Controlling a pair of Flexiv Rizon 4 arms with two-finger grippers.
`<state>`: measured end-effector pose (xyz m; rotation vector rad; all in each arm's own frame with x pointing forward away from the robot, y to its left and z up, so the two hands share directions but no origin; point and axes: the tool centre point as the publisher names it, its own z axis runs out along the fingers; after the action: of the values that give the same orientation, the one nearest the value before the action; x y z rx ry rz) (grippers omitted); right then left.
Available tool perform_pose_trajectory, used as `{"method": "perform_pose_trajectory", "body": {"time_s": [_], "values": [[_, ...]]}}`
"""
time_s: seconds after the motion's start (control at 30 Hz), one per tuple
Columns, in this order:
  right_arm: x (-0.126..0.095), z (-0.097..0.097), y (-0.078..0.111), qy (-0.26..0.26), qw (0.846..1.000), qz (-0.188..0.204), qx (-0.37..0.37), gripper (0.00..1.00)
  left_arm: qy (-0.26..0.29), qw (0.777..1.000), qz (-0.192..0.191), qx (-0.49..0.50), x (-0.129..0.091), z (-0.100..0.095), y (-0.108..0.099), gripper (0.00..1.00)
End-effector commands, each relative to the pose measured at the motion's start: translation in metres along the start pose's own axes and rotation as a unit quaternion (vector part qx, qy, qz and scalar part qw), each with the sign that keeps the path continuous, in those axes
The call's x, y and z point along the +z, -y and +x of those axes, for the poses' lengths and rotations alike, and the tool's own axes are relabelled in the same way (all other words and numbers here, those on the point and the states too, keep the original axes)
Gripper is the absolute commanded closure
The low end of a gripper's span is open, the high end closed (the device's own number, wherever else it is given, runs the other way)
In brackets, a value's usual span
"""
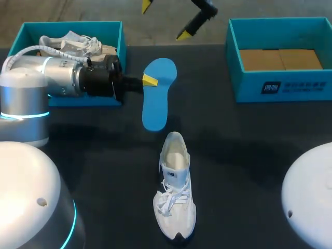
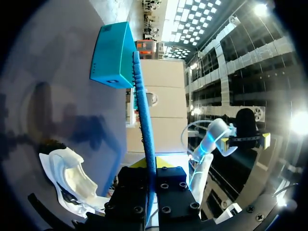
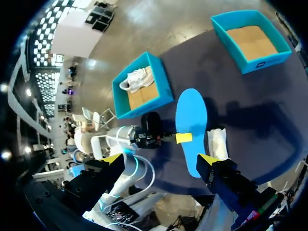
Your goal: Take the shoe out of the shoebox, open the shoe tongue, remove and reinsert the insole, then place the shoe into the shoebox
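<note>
Head view: right end effector (image 1: 165,21) is cut by the upper edge, only two yellow tips and a stub of black finger showing. The left end effector (image 1: 150,81) shows one yellow tip on the blue insole (image 1: 155,104), its other finger hidden beneath, and the left arm (image 1: 62,78) covers the near wall of the left shoebox (image 1: 72,24) and part of the second shoe (image 1: 78,41) inside. Right wrist view: white shoe (image 3: 216,140) sits mostly behind insole and finger; left wrist view: insole edge-on, near end lost between black finger blocks.
</note>
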<state>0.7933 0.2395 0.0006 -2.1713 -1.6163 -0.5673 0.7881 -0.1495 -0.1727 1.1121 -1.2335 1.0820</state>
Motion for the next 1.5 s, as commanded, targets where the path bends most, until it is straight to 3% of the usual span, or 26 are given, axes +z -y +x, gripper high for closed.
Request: {"method": "perform_pose_trajectory", "body": {"time_s": [0.03, 0.53, 1.0, 1.5], "values": [[-0.002, 0.006, -0.003, 0.234, 0.972, 0.007, -0.008, 0.0, 0.001, 1.0, 0.001, 0.0, 0.0, 0.0, -0.001, 1.0], [0.002, 0.015, -0.013, 0.299, 0.953, -0.003, -0.038, 0.0, 0.001, 1.0, 0.001, 0.0, 0.0, 0.0, -0.001, 1.0], [0.022, 0.018, -0.011, 0.278, 0.959, -0.008, -0.044, 0.0, 0.001, 1.0, 0.001, 0.0, 0.0, 0.0, -0.001, 1.0], [0.026, 0.016, -0.011, 0.269, 0.962, -0.016, -0.044, 0.0, 0.001, 1.0, 0.001, 0.0, 0.0, 0.0, -0.001, 1.0]]}}
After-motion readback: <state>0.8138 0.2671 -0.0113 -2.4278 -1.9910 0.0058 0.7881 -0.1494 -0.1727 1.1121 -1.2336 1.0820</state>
